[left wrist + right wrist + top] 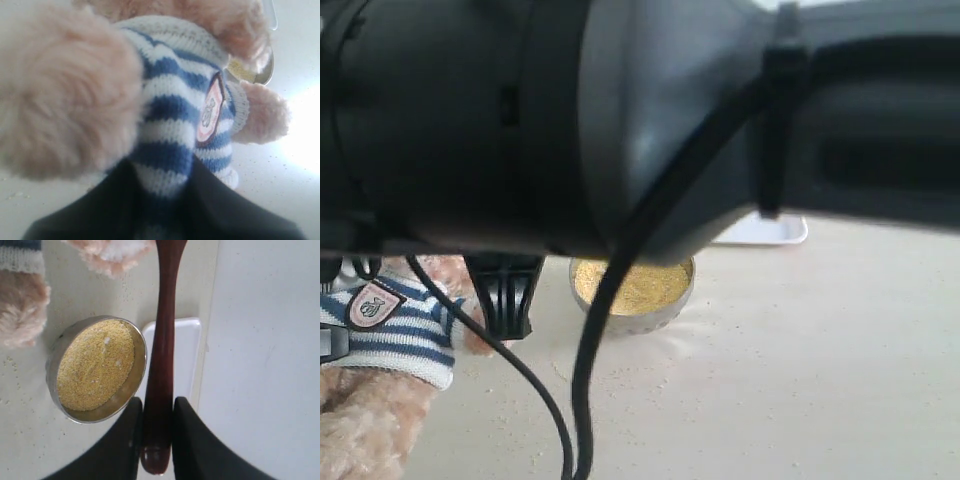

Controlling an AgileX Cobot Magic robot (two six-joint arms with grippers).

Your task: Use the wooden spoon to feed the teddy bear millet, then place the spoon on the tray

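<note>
In the left wrist view my left gripper (160,172) is shut on the teddy bear (170,105), pinching its navy-and-white striped shirt beside the shield badge (210,112). In the right wrist view my right gripper (157,405) is shut on the handle of the wooden spoon (162,340), held above the table. The spoon's bowl end runs out of frame beside the bear's fluffy fur (110,252). Below it lie the white tray (187,355) and the steel bowl (52,365) heaped with millet (95,365). In the exterior view the bear (390,335) sits left of the millet (640,285).
A black arm body (620,110) close to the exterior camera blocks the upper half of that view. Its cables (585,380) hang down in front of the bowl. Only a corner of the tray (765,232) shows. Scattered grains (620,380) dot the beige tabletop.
</note>
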